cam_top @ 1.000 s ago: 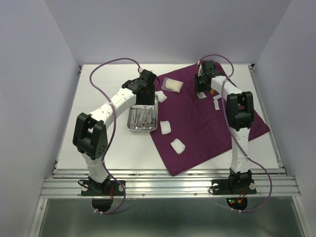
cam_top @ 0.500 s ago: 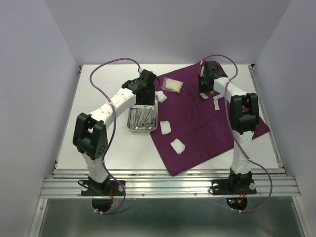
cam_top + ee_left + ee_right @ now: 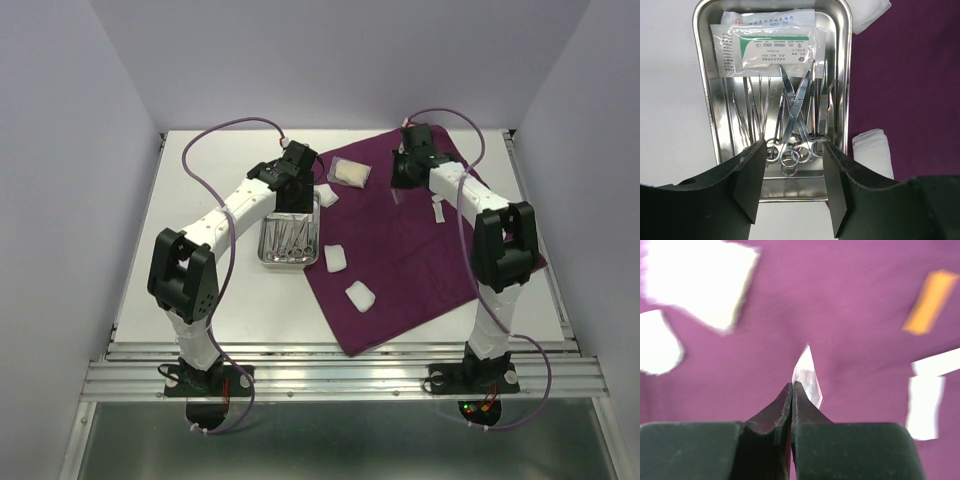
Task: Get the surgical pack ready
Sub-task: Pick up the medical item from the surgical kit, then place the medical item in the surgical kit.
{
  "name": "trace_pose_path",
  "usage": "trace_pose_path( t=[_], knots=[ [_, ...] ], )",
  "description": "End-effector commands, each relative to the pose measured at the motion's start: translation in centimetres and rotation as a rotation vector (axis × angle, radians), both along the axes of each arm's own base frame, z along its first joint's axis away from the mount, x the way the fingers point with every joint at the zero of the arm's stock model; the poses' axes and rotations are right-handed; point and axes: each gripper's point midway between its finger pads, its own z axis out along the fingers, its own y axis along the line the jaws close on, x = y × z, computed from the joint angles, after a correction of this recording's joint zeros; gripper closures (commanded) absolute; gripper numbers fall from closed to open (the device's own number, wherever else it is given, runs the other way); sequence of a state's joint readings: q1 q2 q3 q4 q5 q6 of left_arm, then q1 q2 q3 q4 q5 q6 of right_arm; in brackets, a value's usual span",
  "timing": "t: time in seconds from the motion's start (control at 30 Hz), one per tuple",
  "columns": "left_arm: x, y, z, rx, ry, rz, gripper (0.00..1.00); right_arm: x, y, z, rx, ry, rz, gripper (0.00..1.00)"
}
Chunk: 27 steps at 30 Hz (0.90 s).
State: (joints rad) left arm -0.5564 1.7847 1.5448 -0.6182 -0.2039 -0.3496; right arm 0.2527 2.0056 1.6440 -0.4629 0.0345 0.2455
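Clear packet (image 3: 808, 376), now in right gripper (image 3: 792, 386)

The top camera sees the whole table (image 3: 200, 300) from above and behind. The wrist cameras look down closely, sharing with it the tray (image 3: 704, 90) (left) and cloth (image 3: 840, 300) (right).

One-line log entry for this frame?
right jaws shut on clear packet over purple cloth | left jaws open above steel tray

Scissors (image 3: 797, 107) inside shiny steel tray (image 3: 714, 115)
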Motion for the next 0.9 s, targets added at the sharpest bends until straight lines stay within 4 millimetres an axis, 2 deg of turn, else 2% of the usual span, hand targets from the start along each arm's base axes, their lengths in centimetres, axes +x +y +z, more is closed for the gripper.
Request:
trace_pose_path(
  t=[0.0, 0.03, 0.1, 0.17, 0.2, 0.27, 0.3, 0.37, 0.5, 0.53, 0.57, 0.6, 0.63, 0.67, 0.73, 0.77, 0.8, 0.87],
  knots=[
    [0.7, 0.0, 1.6, 0.008, -0.045, 0.007, 0.41, -1.9, 4.7, 1.0, 0.126, 0.003, -0.065, 0.99],
    [0.7, 0.0, 1.6, 0.009, -0.046, 0.008, 0.41, -2.4, 6.2, 0.6, 0.155, 0.018, -0.091, 0.99],
    [0.6, 0.0, 1.9, 0.008, -0.052, 0.008, 0.41, -2.8, 7.8, -0.2, 0.170, 0.027, -0.091, 0.99],
    [0.6, 0.1, 2.2, 0.004, -0.057, 0.009, 0.41, -3.3, 9.9, -1.2, 0.177, 0.051, -0.090, 0.93],
    [0.5, 0.2, 2.2, 0.005, -0.054, 0.009, 0.41, -2.9, 10.6, -0.7, 0.187, 0.042, -0.085, 0.68],
    [0.3, 0.2, 2.2, 0.002, -0.053, 0.009, 0.40, -2.8, 11.2, -1.0, 0.190, 0.047, -0.081, 0.47],
    [0.3, 0.2, 2.2, -0.001, -0.051, 0.008, 0.40, -2.6, 11.3, -0.6, 0.194, 0.039, -0.081, 0.40],
    [0.1, -0.1, 2.1, -0.013, -0.045, -0.003, 0.40, -2.3, 10.7, 0.3, 0.173, 0.007, -0.100, 0.32],
    [0.1, -1.4, 2.1, -0.056, -0.036, -0.031, 0.40, -2.4, 8.6, 2.1, 0.127, -0.047, -0.138, 0.29],
    [0.2, -1.8, 2.0, -0.063, -0.034, -0.036, 0.40, -2.3, 6.9, 1.8, 0.114, -0.041, -0.171, 0.29],
    [0.1, -2.8, 1.9, -0.075, -0.029, -0.055, 0.41, -2.4, 6.0, 2.7, 0.120, -0.056, -0.186, 0.29],
    [0.2, -3.4, 1.8, -0.079, -0.029, -0.061, 0.41, -2.5, 5.0, 2.0, 0.110, -0.041, -0.203, 0.29],
    [0.2, -4.0, 1.7, -0.081, -0.027, -0.066, 0.42, -2.7, 4.1, 2.7, 0.115, -0.053, -0.219, 0.30],
    [0.4, -5.4, 1.5, -0.080, -0.021, -0.081, 0.44, -3.1, 2.3, 1.9, 0.099, -0.034, -0.244, 0.30],
    [0.2, -6.5, 1.0, -0.065, 0.005, -0.058, 0.49, -3.5, 0.2, 2.2, 0.086, -0.040, -0.277, 0.30],
    [1.2, -7.4, 0.7, -0.036, -0.008, -0.036, 0.50, -3.7, -0.4, 2.1, 0.082, -0.038, -0.284, 0.31],
    [1.0, -8.5, 0.6, -0.037, -0.009, -0.021, 0.53, -4.6, -0.7, 1.4, 0.067, -0.019, -0.284, 0.31],
    [1.7, -9.8, -0.7, -0.016, 0.009, -0.004, 0.54, -5.1, -1.5, 1.6, 0.061, -0.023, -0.288, 0.31]
  ],
)
